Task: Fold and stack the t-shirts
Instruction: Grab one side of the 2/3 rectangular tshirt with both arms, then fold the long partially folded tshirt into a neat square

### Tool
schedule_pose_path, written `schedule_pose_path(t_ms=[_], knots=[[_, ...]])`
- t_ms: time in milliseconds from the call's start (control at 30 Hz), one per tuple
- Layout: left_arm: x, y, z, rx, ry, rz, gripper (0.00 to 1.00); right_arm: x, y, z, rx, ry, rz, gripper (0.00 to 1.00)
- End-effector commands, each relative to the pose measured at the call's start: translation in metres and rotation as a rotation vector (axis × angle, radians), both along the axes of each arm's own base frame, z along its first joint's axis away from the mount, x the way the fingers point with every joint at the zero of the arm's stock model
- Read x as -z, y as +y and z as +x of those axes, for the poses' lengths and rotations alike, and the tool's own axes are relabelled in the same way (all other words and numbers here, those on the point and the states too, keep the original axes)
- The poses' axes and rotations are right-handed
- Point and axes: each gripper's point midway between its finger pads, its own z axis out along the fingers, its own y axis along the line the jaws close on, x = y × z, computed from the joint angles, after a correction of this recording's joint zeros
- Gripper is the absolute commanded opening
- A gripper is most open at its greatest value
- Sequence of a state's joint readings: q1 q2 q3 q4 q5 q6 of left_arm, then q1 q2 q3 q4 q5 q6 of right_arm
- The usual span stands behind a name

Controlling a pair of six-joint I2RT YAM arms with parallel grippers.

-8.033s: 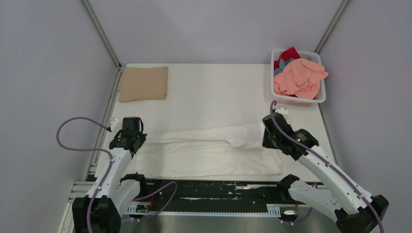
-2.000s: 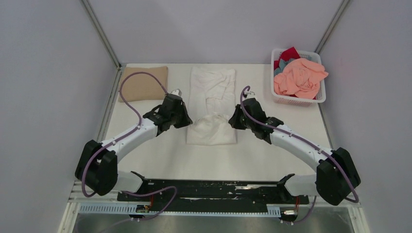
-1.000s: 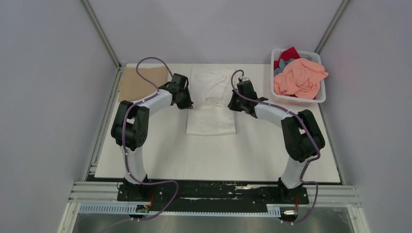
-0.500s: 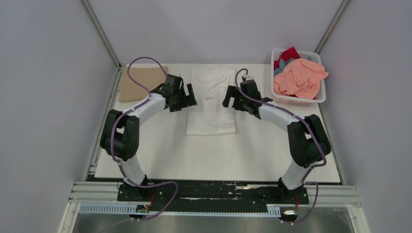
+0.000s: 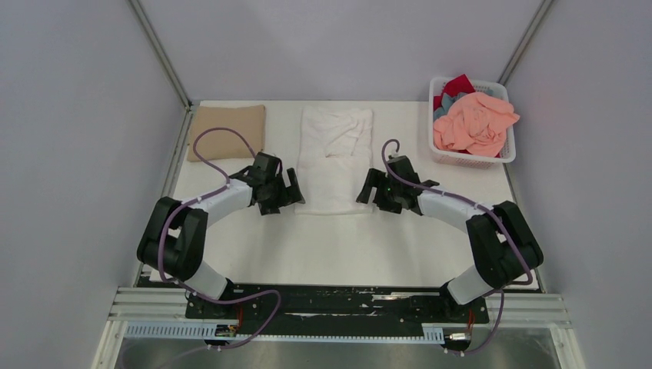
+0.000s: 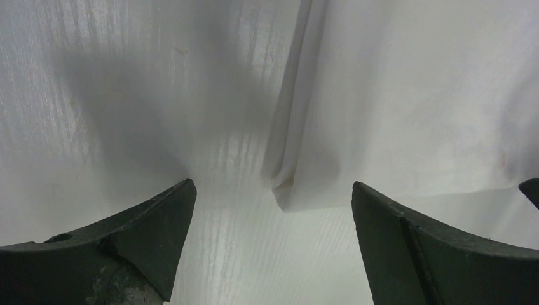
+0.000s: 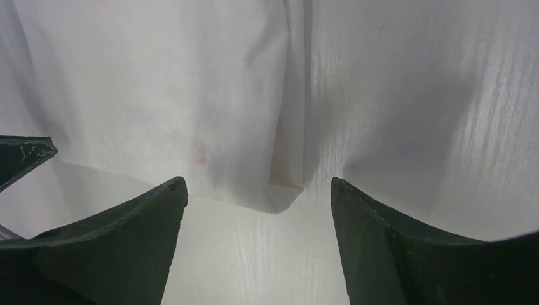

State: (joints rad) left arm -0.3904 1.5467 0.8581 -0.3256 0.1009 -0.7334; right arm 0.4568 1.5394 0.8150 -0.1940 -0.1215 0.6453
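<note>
Just now both let go: left gripper (image 5: 286, 197) & right gripper (image 5: 367, 194) stood wide open, empty, pulled back to the near corners of the white t-shirt (image 5: 335, 157), which lay part-folded mid-table, far side. Prob. another fold due. Tan t-shirt (image 5: 227, 132) sat folded far-left, other t-shirts (image 5: 473, 123) in the basket (image 5: 470, 159). White table (image 5: 346, 246), plain grey walls (image 5: 330, 46).

From its middle I get bare table (image 5: 346, 254) toward six o'clock; white t-shirt (image 5: 334, 157) blocks twelve, basket (image 5: 470, 159) two, tan t-shirt (image 5: 227, 131) ten.
</note>
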Motion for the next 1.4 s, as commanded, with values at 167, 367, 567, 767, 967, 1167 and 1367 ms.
schedule_pose_path(t_ms=[167,367,567,767,967,1167,1367], knots=[[0.012,-0.020,-0.003,-0.005,0.035,-0.062,0.86,0.019,-0.006,-0.014,0.104,0.060,0.021,0.58],[0.025,-0.025,-0.012,-0.001,0.079,-0.073,0.69,0.034,-0.011,-0.024,0.121,0.098,0.003,0.41],[0.033,-0.025,-0.020,-0.001,0.106,-0.063,0.56,0.046,-0.008,-0.027,0.119,0.128,0.013,0.28],[0.039,-0.027,-0.030,0.001,0.133,-0.068,0.49,0.049,-0.010,-0.036,0.123,0.128,0.026,0.11],[0.046,-0.019,-0.034,-0.023,0.139,-0.037,0.44,0.054,-0.013,-0.046,0.112,0.138,0.023,0.00],[0.049,-0.025,-0.041,-0.002,0.157,-0.068,0.00,0.049,-0.010,-0.053,0.095,0.124,0.042,0.00],[0.031,-0.021,-0.076,0.056,0.112,-0.067,0.00,0.025,0.007,-0.093,-0.027,0.108,0.022,0.00]])
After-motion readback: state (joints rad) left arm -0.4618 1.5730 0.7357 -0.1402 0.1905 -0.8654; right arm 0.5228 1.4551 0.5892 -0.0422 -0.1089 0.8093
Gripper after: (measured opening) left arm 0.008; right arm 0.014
